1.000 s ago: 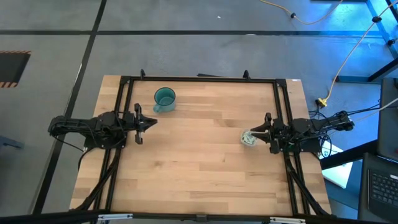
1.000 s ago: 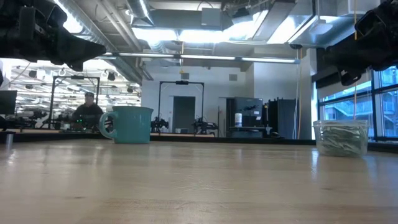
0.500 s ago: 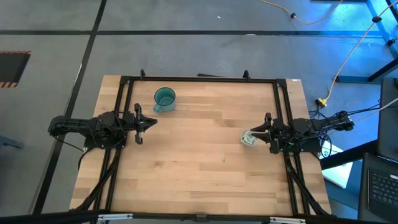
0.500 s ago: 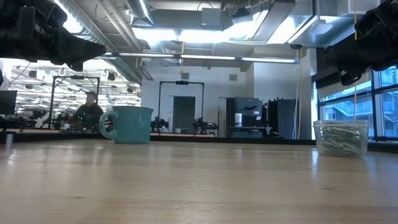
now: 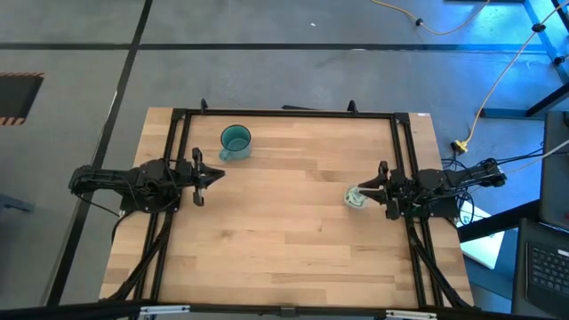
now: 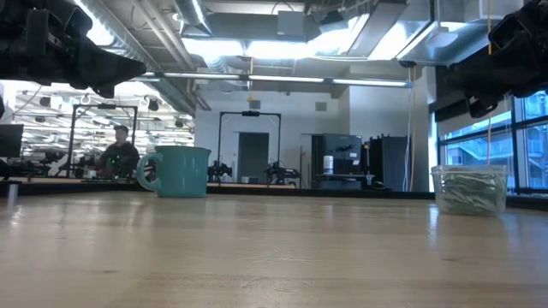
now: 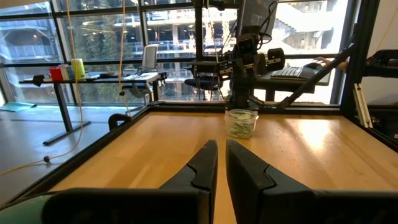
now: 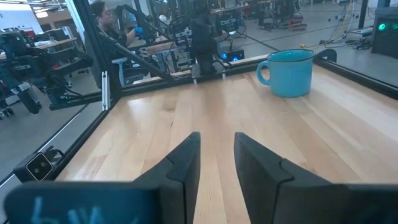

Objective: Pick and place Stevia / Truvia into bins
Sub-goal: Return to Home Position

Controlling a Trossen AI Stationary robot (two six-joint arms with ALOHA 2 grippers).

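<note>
high view shows the left gripper [image 5: 217, 174] at one side edge of the table [image 5: 284, 240] and the right gripper [image 5: 364, 188] at the other, tips aimed at each other across the wood. in the left wrist view the left fingers [image 7: 200, 167] lie almost together, with only a thin slit between them, clenched on nothing. in the right wrist view the right fingers [image 8: 184, 163] stand parted by a plain gap, released and empty.

the clear cup [image 6: 467, 169] stands upright just ahead of the right fingertips and below them. in the low view that gripper hangs above it, apart from the rim. from the left fingers it is straight ahead and well apart, across the table.

the sachets [image 6: 468, 195] are inside the clear cup, a pale green-and-white heap that fills it from the floor to about two thirds of its height. they are packed too close to tell which way any one points or how its long axis lies.

the teal cup [image 5: 235, 140] stands upright near the left fingers, ahead of them and off to one side. from the right fingers it is well apart, ahead and to the side. its handle points back toward the left arm's side of the table. what it holds cannot be told: from above the inside shows only dark teal, and elsewhere the rim hides it.

a person [image 6: 120, 154] sits in the room beyond the table, far behind the teal cup.
</note>
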